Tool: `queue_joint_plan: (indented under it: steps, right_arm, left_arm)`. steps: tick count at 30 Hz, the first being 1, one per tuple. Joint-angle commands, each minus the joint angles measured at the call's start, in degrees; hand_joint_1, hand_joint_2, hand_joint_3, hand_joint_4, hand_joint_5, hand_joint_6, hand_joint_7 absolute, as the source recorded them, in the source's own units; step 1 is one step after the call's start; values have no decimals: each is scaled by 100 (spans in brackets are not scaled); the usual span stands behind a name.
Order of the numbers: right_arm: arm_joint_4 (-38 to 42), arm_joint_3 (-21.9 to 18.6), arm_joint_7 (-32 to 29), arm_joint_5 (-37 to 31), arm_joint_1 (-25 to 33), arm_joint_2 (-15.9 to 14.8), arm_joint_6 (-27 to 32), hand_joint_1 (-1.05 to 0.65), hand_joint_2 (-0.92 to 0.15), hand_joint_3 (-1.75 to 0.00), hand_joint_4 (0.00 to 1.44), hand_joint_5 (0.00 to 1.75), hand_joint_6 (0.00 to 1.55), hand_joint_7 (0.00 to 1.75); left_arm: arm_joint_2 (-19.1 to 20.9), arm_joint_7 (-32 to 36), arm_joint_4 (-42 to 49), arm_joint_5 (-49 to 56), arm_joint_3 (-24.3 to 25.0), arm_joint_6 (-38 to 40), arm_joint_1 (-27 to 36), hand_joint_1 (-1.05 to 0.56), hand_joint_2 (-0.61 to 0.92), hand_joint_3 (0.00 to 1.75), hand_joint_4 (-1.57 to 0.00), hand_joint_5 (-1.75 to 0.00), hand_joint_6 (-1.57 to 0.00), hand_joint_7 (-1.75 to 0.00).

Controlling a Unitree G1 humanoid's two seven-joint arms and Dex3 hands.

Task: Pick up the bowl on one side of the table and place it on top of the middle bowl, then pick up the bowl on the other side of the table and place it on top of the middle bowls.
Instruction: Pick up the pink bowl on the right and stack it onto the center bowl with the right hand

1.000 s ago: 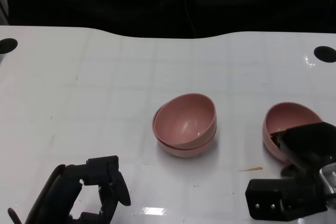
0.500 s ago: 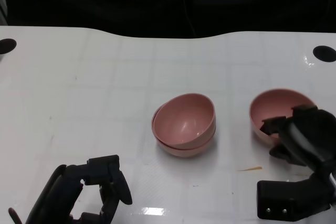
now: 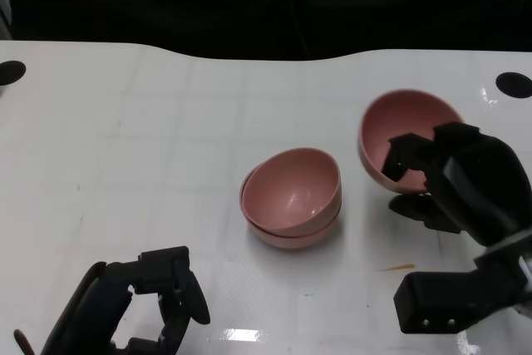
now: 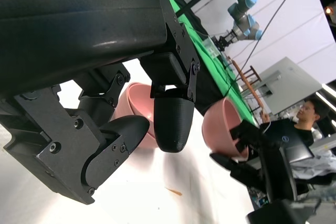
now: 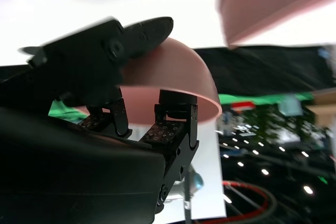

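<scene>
Step in hand: you are carrying the third bowl [image 3: 399,135] toward the middle stack [image 3: 293,199]; judged from the task, only this placement remains.
Right hand [image 3: 453,179]: it grips the carried bowl at its near rim, fingers hooked over the edge. The bowl is tilted, its mouth facing partly toward you, and it is off the table [image 3: 125,139].
Carried bowl, position: it hangs beside the stack on your right, apart from it, not yet above it.
Left hand [image 3: 158,301]: it holds nothing and rests low at the near left, fingers loosely curled with a gap between them; the left wrist view shows them apart.
Stack condition: the upper bowl sits skewed in the lower one, its rim higher at the far right. Expect the next bowl to settle crooked as well.
Advice: bring the bowl level before lowering, centre it over the stack's mouth, and free the rim only once it is seated. The fingers inside the rim may snag on the stack.
Count, bowls: three, all pink; two nested, one held.
Count, hands: two.
Count, other: one small tan sliver [image 3: 397,268] lies on the table near your right arm; two dark round marks sit at the far corners.
</scene>
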Motion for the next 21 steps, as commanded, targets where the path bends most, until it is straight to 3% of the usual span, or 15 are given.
queue_joint_plan:
  steps: [1,5,14,16,19,21]
  right_arm:
    - [370,77,-179,99,-404,60,-482,-9,-30,-128,99,175,80,169]
    - [806,187,-352,56,-737,116,-958,-12,-29,-132,99,175,80,168]
    - [983,194,-455,26,-815,123,-1093,-12,-28,-133,99,175,80,168]
    - [1292,398,-261,111,-1188,346,-1455,-17,-30,-132,99,175,77,171]
    - [1624,572,77,267,-1482,447,-1925,-24,-50,-102,97,175,72,174]
    - [1743,596,262,351,-1545,445,-2084,-25,-55,-94,96,175,72,175]
  left_arm:
    - [89,-78,53,-9,48,19,-2,-8,34,146,-88,-171,-82,-146]
    - [97,-82,64,21,67,38,4,-7,34,146,-87,-172,-82,-146]
    - [94,-89,65,21,71,37,4,-7,34,146,-87,-172,-81,-147]
    - [112,-119,170,10,65,46,-30,-7,34,145,-86,-173,-81,-147]
    - [111,-145,235,-2,58,69,-54,-5,36,142,-84,-174,-79,-148]
    - [106,-146,235,13,58,81,-56,-5,36,142,-84,-174,-79,-148]
